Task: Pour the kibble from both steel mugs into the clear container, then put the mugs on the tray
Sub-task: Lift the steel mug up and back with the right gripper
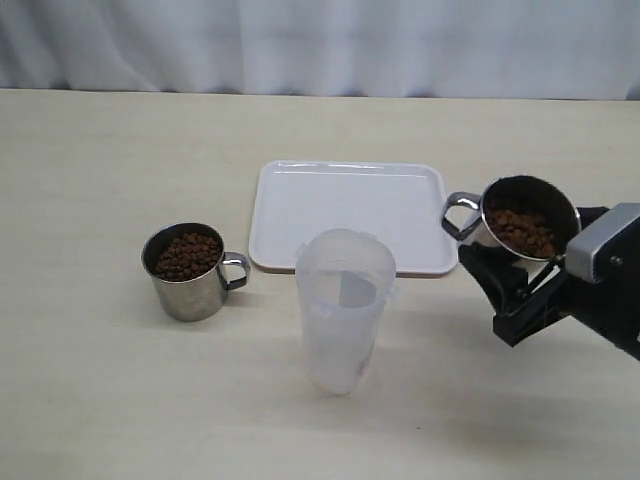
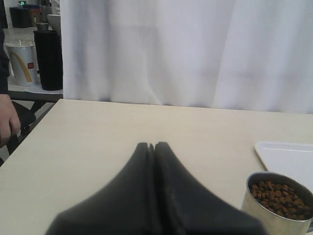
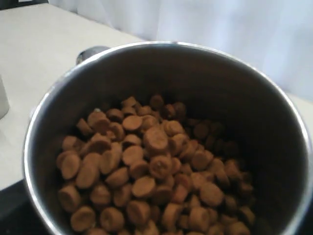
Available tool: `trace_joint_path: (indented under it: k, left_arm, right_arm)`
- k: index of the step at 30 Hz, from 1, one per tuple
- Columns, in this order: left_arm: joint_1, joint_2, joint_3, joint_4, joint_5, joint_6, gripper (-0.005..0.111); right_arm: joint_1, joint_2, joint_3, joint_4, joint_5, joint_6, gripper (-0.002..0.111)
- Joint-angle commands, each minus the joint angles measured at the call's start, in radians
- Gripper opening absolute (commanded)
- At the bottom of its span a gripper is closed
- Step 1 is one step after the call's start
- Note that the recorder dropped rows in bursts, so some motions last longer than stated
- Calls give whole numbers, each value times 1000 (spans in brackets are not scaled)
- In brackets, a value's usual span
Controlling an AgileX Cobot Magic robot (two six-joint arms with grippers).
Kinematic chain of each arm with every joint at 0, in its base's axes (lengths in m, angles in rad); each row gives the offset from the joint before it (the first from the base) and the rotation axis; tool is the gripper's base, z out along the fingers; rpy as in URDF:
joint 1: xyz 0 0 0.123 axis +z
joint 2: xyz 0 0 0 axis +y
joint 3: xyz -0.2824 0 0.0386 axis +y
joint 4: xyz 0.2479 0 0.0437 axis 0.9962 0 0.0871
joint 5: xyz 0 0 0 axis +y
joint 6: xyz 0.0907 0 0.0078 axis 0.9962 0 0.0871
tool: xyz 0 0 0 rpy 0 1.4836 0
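Observation:
One steel mug (image 1: 192, 296) stands upright on the table at the left, full of kibble (image 1: 186, 255), its handle turned toward the clear container (image 1: 345, 310). The container stands in the middle, in front of the tray (image 1: 350, 205). At the right, my right gripper (image 1: 505, 280) is shut on the second steel mug (image 1: 476, 232), held off the table and tilted, kibble (image 1: 522, 232) still inside. This mug (image 3: 220, 83) and its kibble (image 3: 151, 161) fill the right wrist view. My left gripper (image 2: 154, 146) is shut and holds nothing, with the left mug (image 2: 259, 215) beside it.
A white curtain (image 1: 320, 45) hangs behind the table's far edge. In the left wrist view, a person's hand (image 2: 7, 122) shows past the table's side edge, with a black canister (image 2: 49, 58) and a paper cup (image 2: 22, 63) on a stand behind.

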Motion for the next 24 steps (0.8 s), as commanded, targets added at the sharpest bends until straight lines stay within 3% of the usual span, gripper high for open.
trace_joint_path:
  k: [1, 7, 12, 16, 17, 24]
  left_arm:
    - [1, -3, 3, -2, -10, -8, 0]
    - [1, -3, 3, -2, -10, -8, 0]
    - [1, -3, 3, -2, -10, -8, 0]
    - [1, -3, 3, -2, -10, -8, 0]
    - [1, -3, 3, -2, -10, -8, 0]
    - [1, -3, 3, -2, -14, -8, 0]
  right_arm:
    - [0, -173, 6, 4, 80, 50, 4]
    - [0, -413, -57, -32, 381, 273, 4]
    - [201, -486, -178, 22, 729, 299, 4]
    - [325, -490, -254, 214, 889, 126, 4]
    - [369, -490, -280, 346, 939, 1, 4]
    - [460, -490, -326, 855, 979, -505, 4]
